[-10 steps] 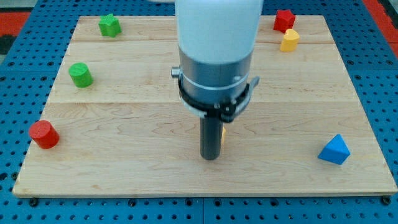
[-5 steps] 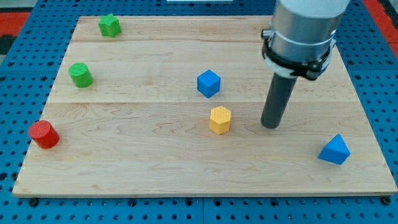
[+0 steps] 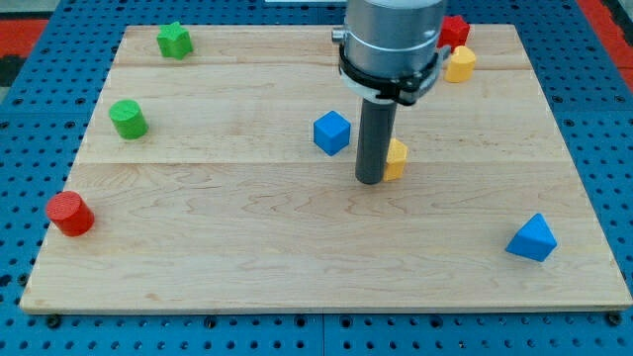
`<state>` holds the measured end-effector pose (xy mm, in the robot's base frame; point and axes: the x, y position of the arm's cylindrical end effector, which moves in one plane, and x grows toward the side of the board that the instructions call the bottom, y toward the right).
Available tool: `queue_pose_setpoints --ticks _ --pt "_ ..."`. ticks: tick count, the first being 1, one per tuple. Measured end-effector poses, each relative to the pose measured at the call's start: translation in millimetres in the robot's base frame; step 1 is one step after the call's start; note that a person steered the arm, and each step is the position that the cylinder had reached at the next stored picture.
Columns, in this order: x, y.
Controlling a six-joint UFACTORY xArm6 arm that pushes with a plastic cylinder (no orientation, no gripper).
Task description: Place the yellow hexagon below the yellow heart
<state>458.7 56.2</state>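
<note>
The yellow hexagon [image 3: 397, 158] sits near the board's middle, partly hidden behind my rod. My tip [image 3: 370, 181] rests on the board just left of and slightly below it, touching or nearly touching it. The yellow heart [image 3: 460, 64] lies near the view's top right, well above and to the right of the hexagon. A blue cube [image 3: 331, 132] stands just left of the rod.
A red block [image 3: 453, 31] sits above the yellow heart at the top edge. A blue triangular block [image 3: 532, 238] lies at the lower right. A green star [image 3: 174, 41], a green cylinder [image 3: 128, 119] and a red cylinder [image 3: 69, 214] stand along the left side.
The yellow hexagon has moved up and to the right from below the blue cube. My rod swung from the hexagon's right to its left side.
</note>
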Motion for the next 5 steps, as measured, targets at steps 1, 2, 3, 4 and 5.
queue_pose_setpoints --ticks 1,2,3,4,5 --pt "-18.9 47.7" --pt "-19.5 73.5" --pt "-40.2 87.2" --pt "-72.4 113.7" --pt "-72.6 115.2"
